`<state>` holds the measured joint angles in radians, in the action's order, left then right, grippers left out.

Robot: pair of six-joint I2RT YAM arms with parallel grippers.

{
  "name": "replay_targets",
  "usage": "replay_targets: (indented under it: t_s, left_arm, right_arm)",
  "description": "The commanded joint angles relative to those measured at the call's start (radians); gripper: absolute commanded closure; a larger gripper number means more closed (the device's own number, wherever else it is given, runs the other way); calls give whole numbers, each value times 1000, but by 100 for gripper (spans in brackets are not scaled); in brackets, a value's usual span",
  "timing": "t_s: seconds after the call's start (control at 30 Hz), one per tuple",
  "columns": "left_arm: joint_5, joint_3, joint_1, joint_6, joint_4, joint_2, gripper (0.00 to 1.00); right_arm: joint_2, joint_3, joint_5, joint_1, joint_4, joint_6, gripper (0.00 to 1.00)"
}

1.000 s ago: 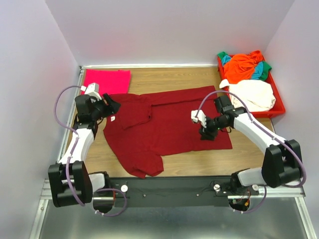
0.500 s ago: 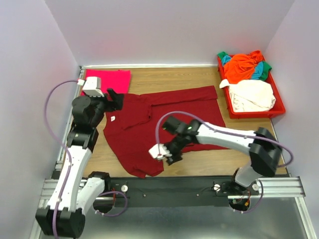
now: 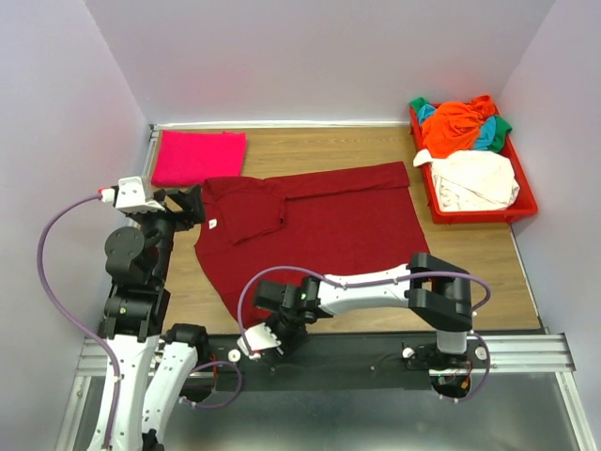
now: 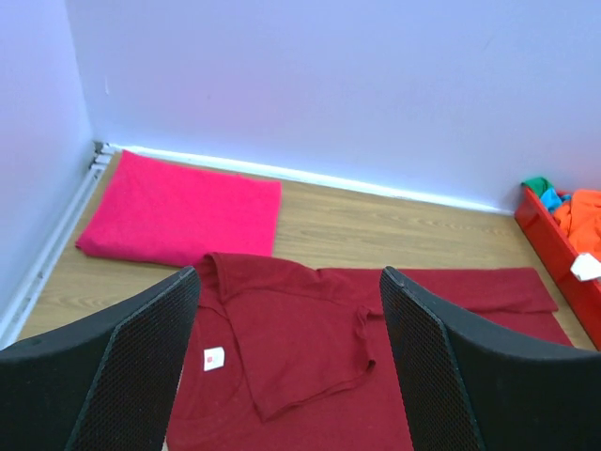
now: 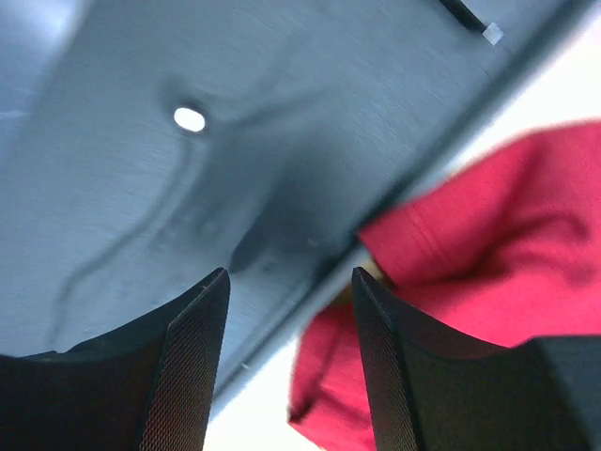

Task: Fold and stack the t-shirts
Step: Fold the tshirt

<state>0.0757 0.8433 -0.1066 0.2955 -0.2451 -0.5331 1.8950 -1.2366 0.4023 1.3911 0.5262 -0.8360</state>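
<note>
Maroon soft cloth t-shirt (image 3: 319, 225) spread flat on the wooden counter (image 3: 376, 150), long axis left to right, collar leftward; right fingers (image 5: 188, 376), parted and empty, over the dark metal rail (image 3: 357, 349) just nearside of its near sleeve; left fingers (image 4: 131, 376), wide and empty, hover beside the collar.
</note>
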Motion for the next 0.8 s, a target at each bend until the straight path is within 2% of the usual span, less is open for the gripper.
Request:
replay_targets:
  t_s: [0.0,0.33,0.63,0.77]
  left_arm:
    - [42,19,2,-32,-51,27,15]
    - [-13,-7,2,-22,-42,48,15]
    - [-48,-21,2,7,-20,47,16]
    - [-66,-29,2,25,-7,44,16]
  right_arm:
    - [-5,-15,-92,-6,-40,38,39]
    - [-60,38,-168,-27,-38,2,40]
    - [-114,55,-137,-79,-29,-22,40]
    - [-76,49,-143,-95,-32,-15,41]
